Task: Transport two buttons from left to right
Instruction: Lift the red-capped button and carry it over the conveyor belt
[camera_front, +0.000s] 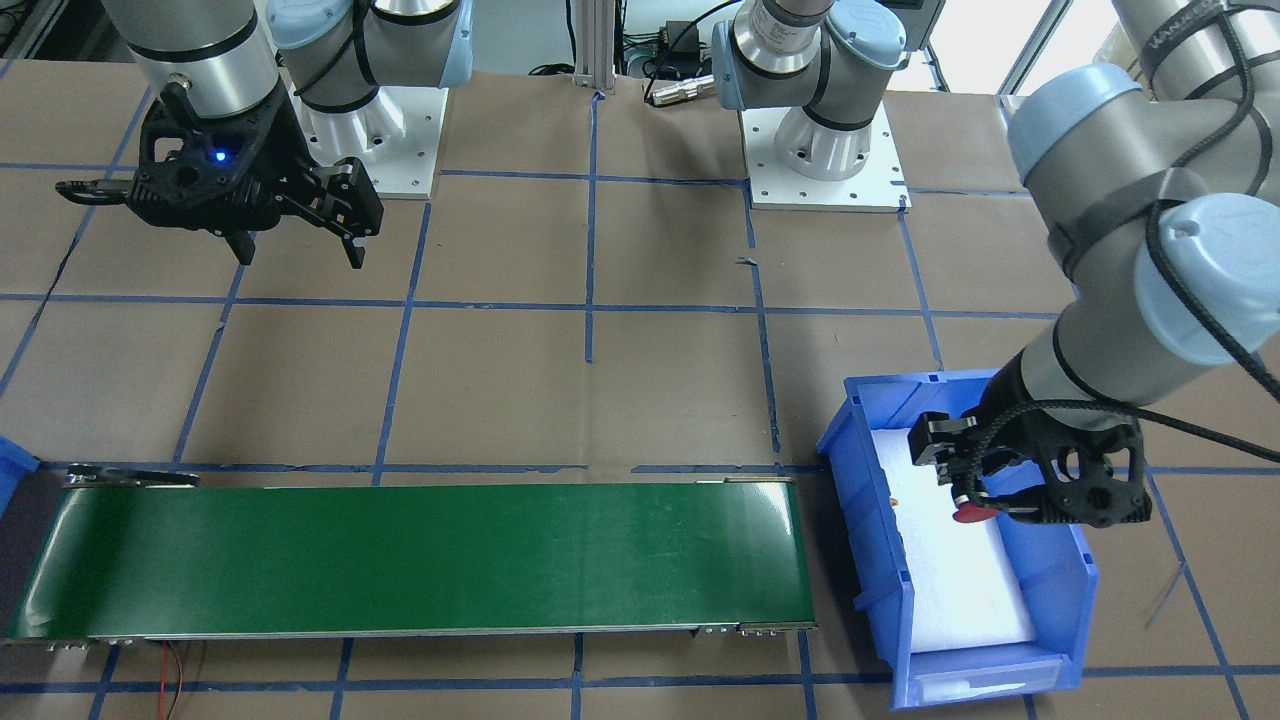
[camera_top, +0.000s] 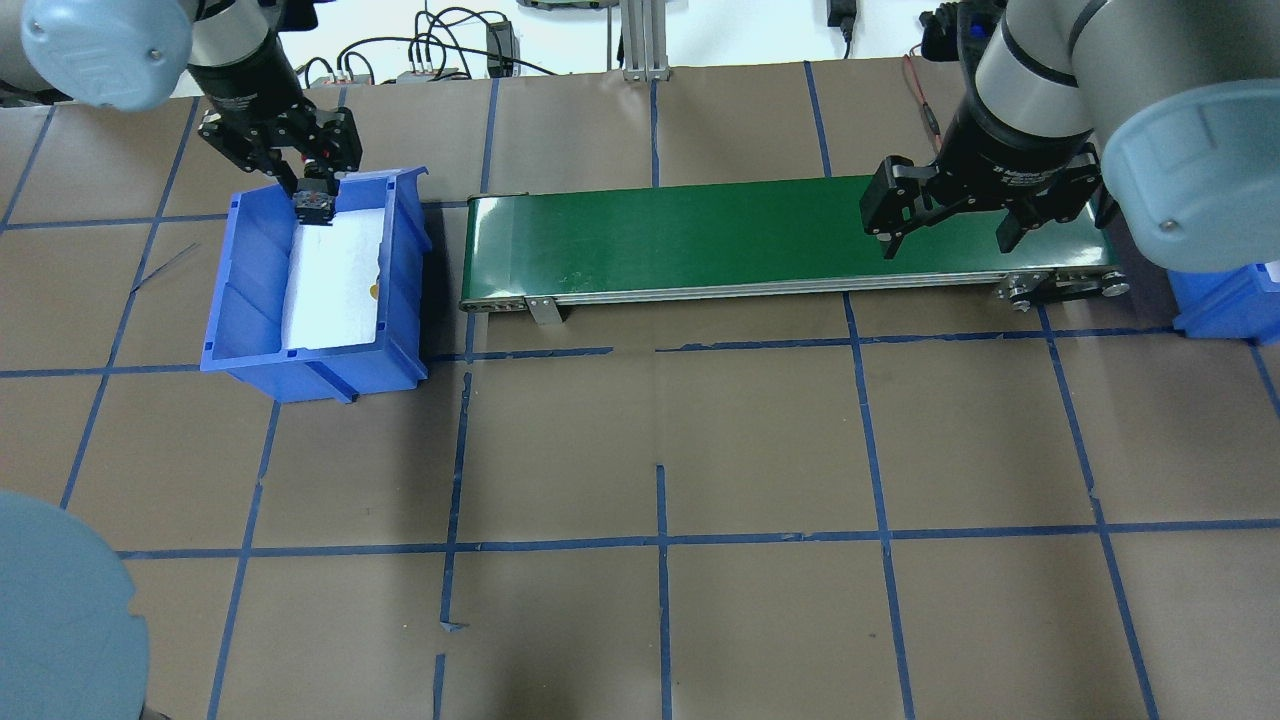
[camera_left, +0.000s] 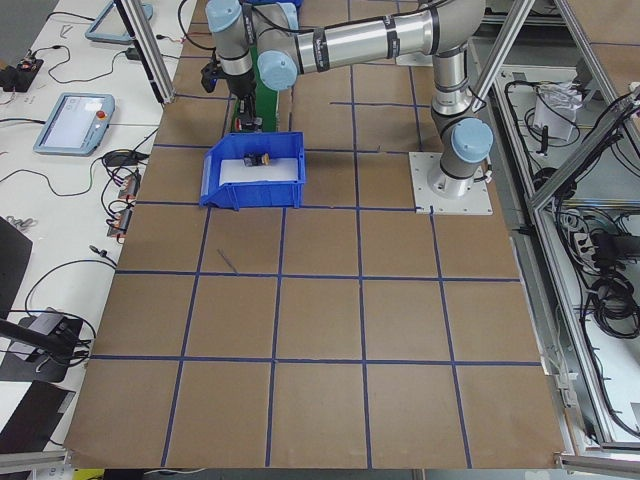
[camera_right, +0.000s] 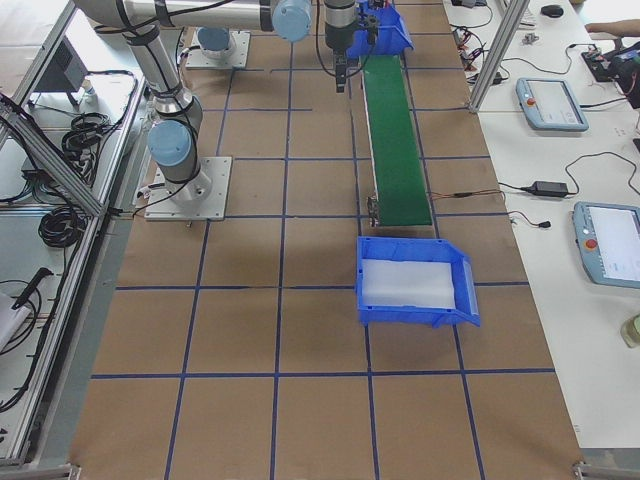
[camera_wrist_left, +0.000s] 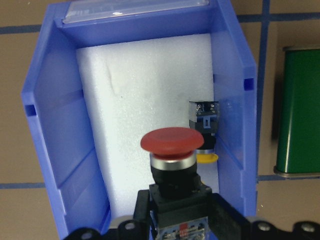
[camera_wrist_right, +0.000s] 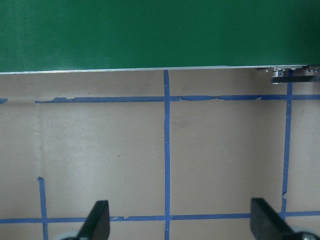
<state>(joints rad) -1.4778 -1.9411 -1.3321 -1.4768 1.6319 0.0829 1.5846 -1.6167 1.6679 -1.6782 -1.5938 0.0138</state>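
My left gripper (camera_top: 315, 200) is shut on the red-capped button (camera_wrist_left: 172, 148) and holds it over the far end of the blue bin (camera_top: 245, 345) on my left. The red cap also shows below the fingers in the front view (camera_front: 972, 515). The yellow-capped button (camera_wrist_left: 204, 134) lies on its side on the bin's white foam, against the wall nearest the belt. My right gripper (camera_top: 950, 235) is open and empty. It hovers beside the green conveyor belt (camera_top: 690, 235), its fingertips (camera_wrist_right: 99, 221) wide apart over the brown table.
A second blue bin (camera_top: 1225, 300) with white foam stands past the belt's right end; it also shows in the right exterior view (camera_right: 415, 310). Blue tape lines grid the paper-covered table. The arm bases (camera_front: 825, 170) stand at the robot's side.
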